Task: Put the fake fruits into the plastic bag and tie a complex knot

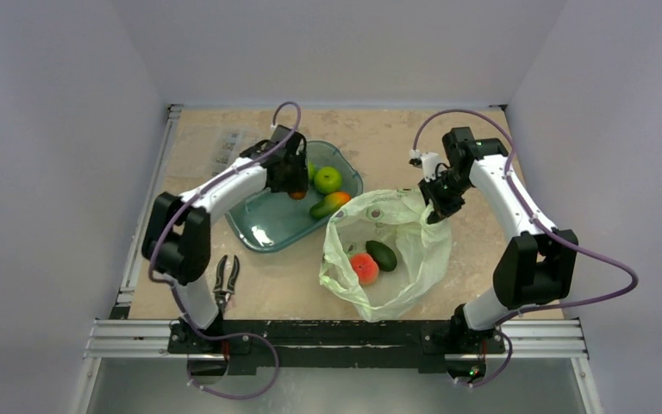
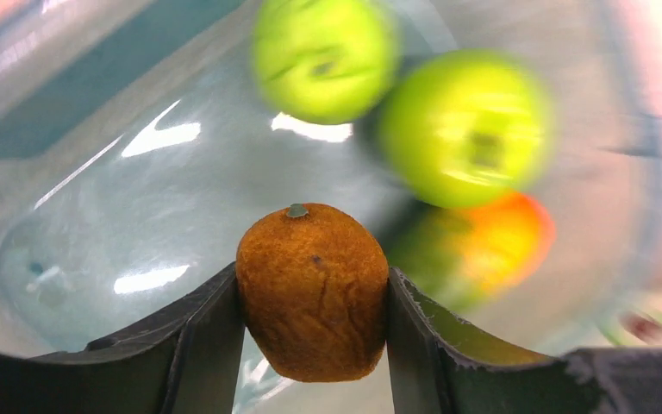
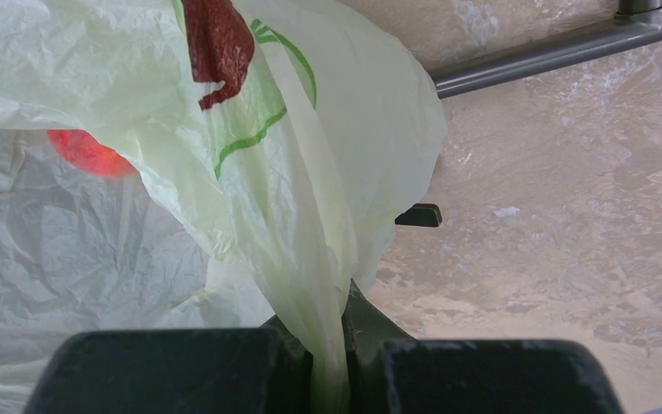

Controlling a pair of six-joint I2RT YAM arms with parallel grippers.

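Observation:
My left gripper [image 1: 296,188] is shut on a small orange-brown fruit [image 2: 312,289], held over the translucent teal tub [image 1: 267,226]. In the tub lie two green apples [image 2: 323,56] [image 2: 464,125] and a green-orange mango [image 2: 483,246]; one apple [image 1: 327,179] and the mango [image 1: 329,204] also show from above. The pale green plastic bag [image 1: 396,285] lies open on the table with an orange-red peach [image 1: 364,267] and a dark green avocado [image 1: 382,255] inside. My right gripper [image 1: 435,207] is shut on the bag's far right rim [image 3: 310,259] and holds it up.
Black-handled pliers [image 1: 226,278] lie near the left arm's base. The tub [image 2: 95,216] sits left of the bag on the beige table [image 1: 474,259]. A metal frame rail [image 3: 552,52] runs along the table's edge.

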